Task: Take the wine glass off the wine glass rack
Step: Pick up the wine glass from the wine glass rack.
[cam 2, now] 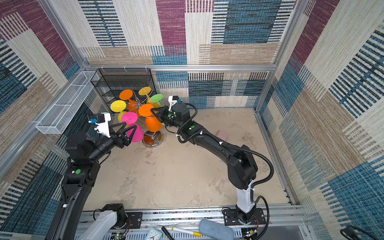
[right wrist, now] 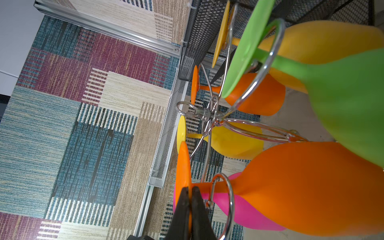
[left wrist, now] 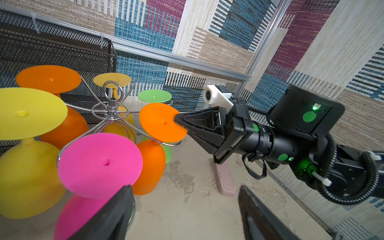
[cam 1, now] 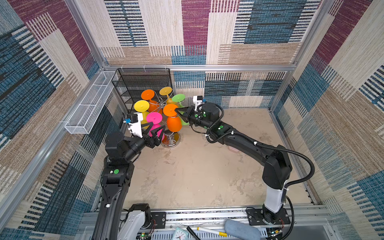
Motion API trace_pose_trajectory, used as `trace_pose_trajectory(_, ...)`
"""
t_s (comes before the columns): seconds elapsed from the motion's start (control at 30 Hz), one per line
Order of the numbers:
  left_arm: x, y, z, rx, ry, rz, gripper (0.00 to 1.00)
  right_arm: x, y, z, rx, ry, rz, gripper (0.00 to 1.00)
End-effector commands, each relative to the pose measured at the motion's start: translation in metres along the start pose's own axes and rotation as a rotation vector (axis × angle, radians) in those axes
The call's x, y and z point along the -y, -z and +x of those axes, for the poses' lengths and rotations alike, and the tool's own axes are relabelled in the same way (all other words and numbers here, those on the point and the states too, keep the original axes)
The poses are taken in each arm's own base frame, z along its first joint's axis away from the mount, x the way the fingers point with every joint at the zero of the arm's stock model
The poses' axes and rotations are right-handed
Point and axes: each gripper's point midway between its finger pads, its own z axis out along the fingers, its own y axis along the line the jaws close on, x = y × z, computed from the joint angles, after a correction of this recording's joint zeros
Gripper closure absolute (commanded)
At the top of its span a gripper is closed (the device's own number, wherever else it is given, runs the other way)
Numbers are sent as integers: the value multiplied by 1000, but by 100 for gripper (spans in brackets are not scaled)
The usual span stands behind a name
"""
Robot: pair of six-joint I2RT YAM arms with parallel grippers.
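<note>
So, biggest stuff first: the table (cam 1: 197,166) has the wine glass rack (left wrist: 111,108) standing at its far left, just in front of the black mesh shelf (cam 1: 143,83), and every curled arm carries a coloured glass hanging foot-up. The one in play is the orange wine glass (cam 1: 174,124) on the arm facing the right arm, with its stem sitting in the chrome loop and its bowl dangling below. It looks like matte plastic to me, so light and not fragile, but the foot disc is thin and may flex. The right tool (right wrist: 190,189) is pinched flat on the rim of that foot. That's a decent handle, though I'd guess the bowl will swing and the stem has to slide sideways out of the loop. The left tool (left wrist: 184,194) is spread wide with nothing in it, hovering just beside the pink glass (cam 1: 154,118).
</note>
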Motion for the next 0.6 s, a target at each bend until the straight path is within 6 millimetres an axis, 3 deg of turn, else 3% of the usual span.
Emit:
trace_pose_trajectory(0.0, 5, 0, -7, 27, -62, 22, 18, -17, 7, -9, 40, 8, -55, 98)
trace_pose_trajectory(0.27, 5, -1, -6, 23, -62, 25, 18, -16, 12, -23, 75, -15, -65, 98)
trace_pose_trajectory(0.57, 6, -1, -6, 24, -64, 28, 18, -16, 4, -37, 103, -33, -66, 98)
